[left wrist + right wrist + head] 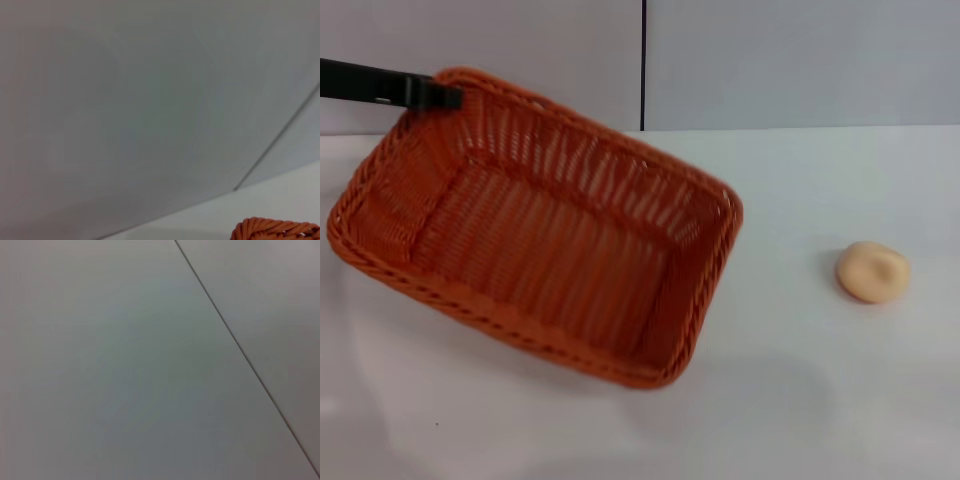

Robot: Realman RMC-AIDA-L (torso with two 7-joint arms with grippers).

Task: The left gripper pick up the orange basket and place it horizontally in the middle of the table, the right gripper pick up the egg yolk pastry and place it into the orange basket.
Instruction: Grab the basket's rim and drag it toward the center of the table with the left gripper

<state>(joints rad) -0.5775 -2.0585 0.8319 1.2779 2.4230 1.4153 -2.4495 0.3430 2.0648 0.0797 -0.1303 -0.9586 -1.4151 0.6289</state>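
Note:
The orange basket [535, 235] fills the left half of the head view, open side up and turned at a slant, its far left corner raised. My left gripper [445, 97] comes in from the left edge as a black bar and grips the braided rim at that far corner. A bit of the same rim [277, 229] shows in the left wrist view. The egg yolk pastry [873, 271], a pale peach lump with a dimple, lies alone on the white table [800, 400] to the right of the basket. My right gripper is out of view.
A grey wall with a dark vertical seam [643, 65] stands behind the table. The right wrist view shows only a plain grey surface crossed by a thin seam [240, 350].

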